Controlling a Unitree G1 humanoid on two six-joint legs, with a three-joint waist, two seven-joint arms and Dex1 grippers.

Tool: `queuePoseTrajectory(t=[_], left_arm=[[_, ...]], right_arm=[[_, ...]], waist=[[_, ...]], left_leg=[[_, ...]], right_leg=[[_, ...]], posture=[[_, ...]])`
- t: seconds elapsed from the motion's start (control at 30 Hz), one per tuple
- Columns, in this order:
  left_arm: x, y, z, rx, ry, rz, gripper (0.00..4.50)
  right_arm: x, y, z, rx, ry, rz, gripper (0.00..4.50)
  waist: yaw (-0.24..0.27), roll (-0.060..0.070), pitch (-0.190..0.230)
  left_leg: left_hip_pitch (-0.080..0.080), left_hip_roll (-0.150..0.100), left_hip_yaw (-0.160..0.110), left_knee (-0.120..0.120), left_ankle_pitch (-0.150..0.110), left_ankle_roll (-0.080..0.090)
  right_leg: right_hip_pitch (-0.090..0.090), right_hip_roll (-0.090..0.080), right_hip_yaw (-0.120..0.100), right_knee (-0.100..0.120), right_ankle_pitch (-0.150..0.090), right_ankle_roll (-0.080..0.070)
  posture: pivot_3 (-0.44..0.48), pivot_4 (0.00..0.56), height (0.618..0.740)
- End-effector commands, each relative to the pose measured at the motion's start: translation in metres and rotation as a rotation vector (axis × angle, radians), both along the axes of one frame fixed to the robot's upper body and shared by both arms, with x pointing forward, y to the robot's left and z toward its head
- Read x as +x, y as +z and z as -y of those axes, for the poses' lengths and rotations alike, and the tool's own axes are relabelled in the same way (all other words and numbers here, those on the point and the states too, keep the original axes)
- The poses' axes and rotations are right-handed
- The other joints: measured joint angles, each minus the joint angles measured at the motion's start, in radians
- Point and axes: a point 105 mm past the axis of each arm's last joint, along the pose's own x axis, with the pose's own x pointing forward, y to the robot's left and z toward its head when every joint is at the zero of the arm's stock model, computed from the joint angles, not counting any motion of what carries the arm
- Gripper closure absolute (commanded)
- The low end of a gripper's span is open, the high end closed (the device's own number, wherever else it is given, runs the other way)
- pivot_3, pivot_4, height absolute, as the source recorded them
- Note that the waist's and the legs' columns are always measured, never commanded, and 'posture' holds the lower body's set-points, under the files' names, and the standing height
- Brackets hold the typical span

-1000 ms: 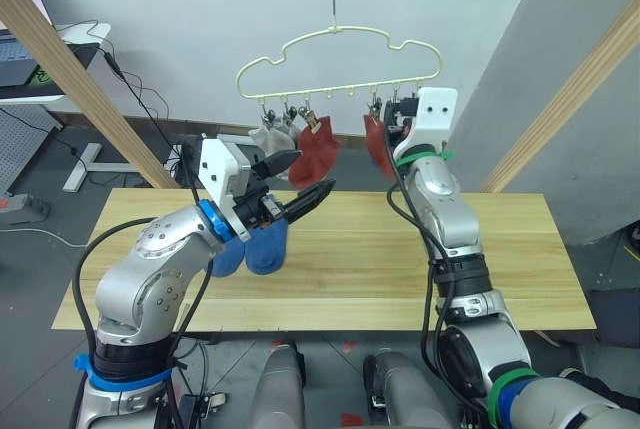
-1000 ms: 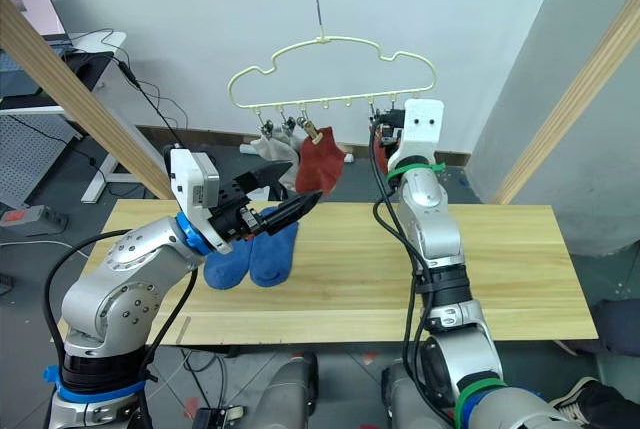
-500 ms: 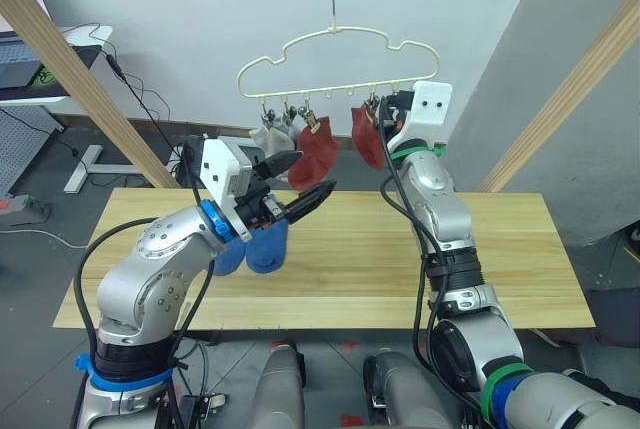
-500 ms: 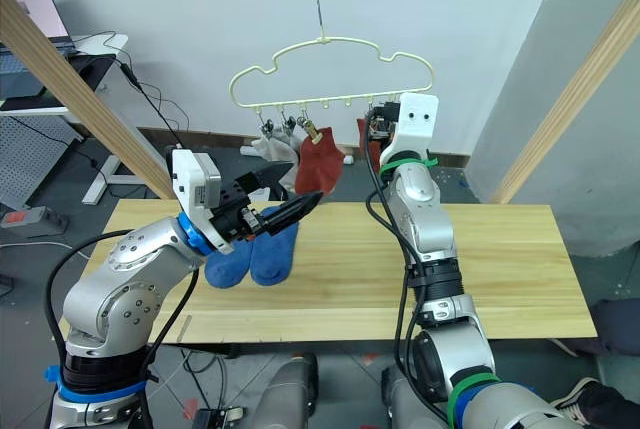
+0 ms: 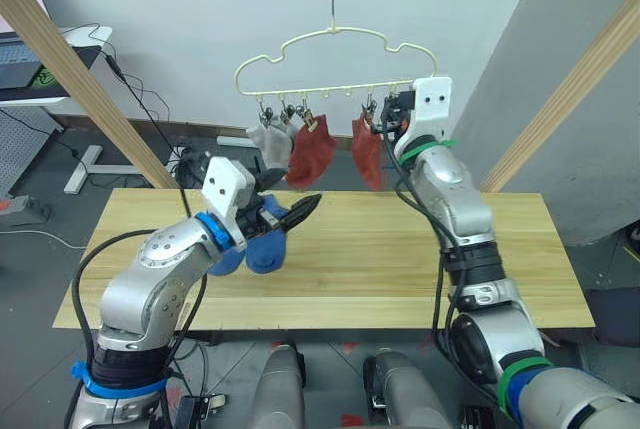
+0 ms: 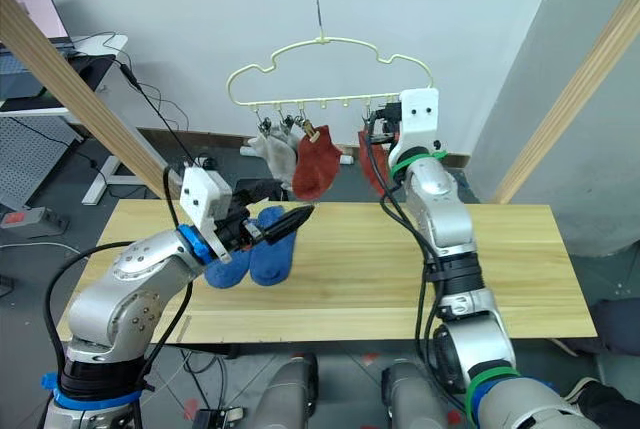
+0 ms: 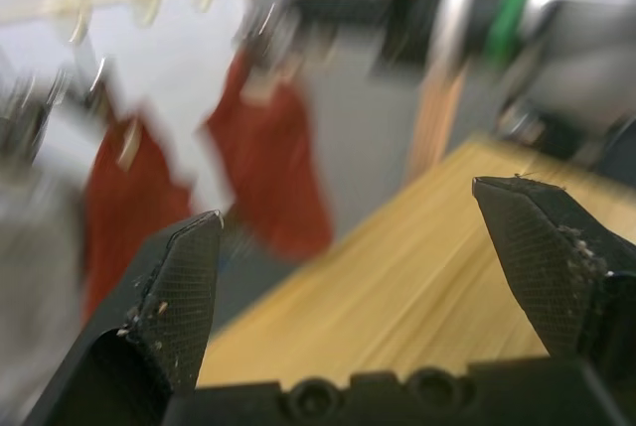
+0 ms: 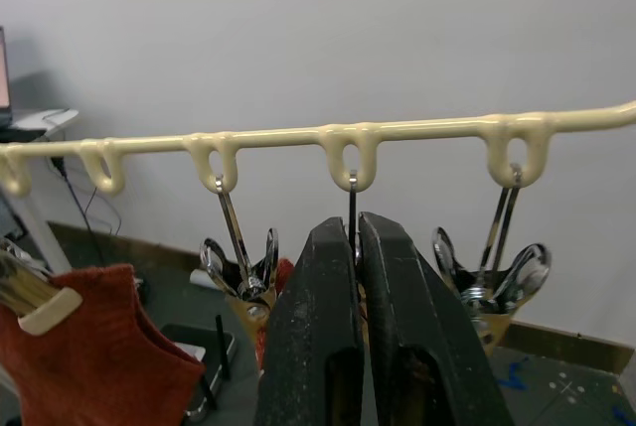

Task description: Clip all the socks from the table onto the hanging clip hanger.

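1. Hanger (image 5: 335, 61): cream wire, hung by its hook above the far edge of the table (image 5: 420, 259), six metal clips along its bar.
2. Clips, contents: two grey socks (image 5: 268, 137) bunched at my left end; one red sock (image 5: 312, 152) next to them; a second red sock (image 5: 366, 154) further right, under my right pincer. By my count the rest of the clips hang bare.
3. Right pincer (image 8: 358, 247): raised to the bar, fingers pressed together around the wire stem of a clip. I judge it is squeezing that clip; whether the second red sock is already bitten by it I cannot tell.
4. Left pincer (image 5: 292, 211): fingers apart, holding nothing, high over the table's left half.
5. Blue socks (image 5: 252, 247): two, lying side by side on the table, long axes running from me toward the far edge. They sit well below and slightly behind my left fingertips.
6. Governing relation: the blue pair lies on my left, below the left pincer and well apart from the right one, so the left arm is the nearer for the pickup; it would need to drop down and back.
7. Tally, as judged: four hung or nearly so, two outstanding.
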Motion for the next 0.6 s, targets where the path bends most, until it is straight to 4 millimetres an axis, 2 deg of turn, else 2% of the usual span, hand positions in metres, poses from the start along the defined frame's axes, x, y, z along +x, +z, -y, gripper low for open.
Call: queuePoseTrajectory(t=[0.03,0.23,0.47,0.6], left_arm=[[0.013,-0.028,-0.017,0.105,0.095,-0.038,0.0],[0.047,-0.074,-0.03,0.253,0.2,-0.081,0.0],[0.08,-0.105,-0.033,0.352,0.251,-0.148,0.0],[0.085,-0.12,-0.032,0.344,0.254,-0.24,0.0]], right_arm=[[-0.007,0.016,-0.001,-0.047,0.098,0.01,4.47],[-0.013,0.019,0.0,-0.086,0.185,-0.031,4.47],[-0.022,0.015,0.002,-0.089,0.212,-0.078,4.47],[-0.025,0.015,0.004,-0.085,0.199,-0.09,4.47]], waist=[[0.0,0.0,0.0],[0.002,0.0,0.0],[-0.003,0.0,0.001],[-0.008,0.0,0.001]], left_leg=[[0.0,0.0,0.0,0.0,0.0,0.0],[-0.001,-0.001,0.001,0.0,0.0,0.001],[-0.001,-0.001,0.002,-0.001,0.0,0.001],[-0.002,-0.001,0.002,0.0,0.0,0.001]], right_leg=[[0.0,0.0,0.0,0.0,0.0,0.0],[-0.001,0.0,0.0,-0.001,0.0,0.0],[-0.001,0.0,0.0,-0.001,0.0,0.0],[-0.001,0.0,0.0,-0.001,0.0,0.001]], posture=[[0.087,0.224,0.74],[0.045,0.241,0.74],[0.009,0.258,0.74],[-0.012,0.261,0.74]])
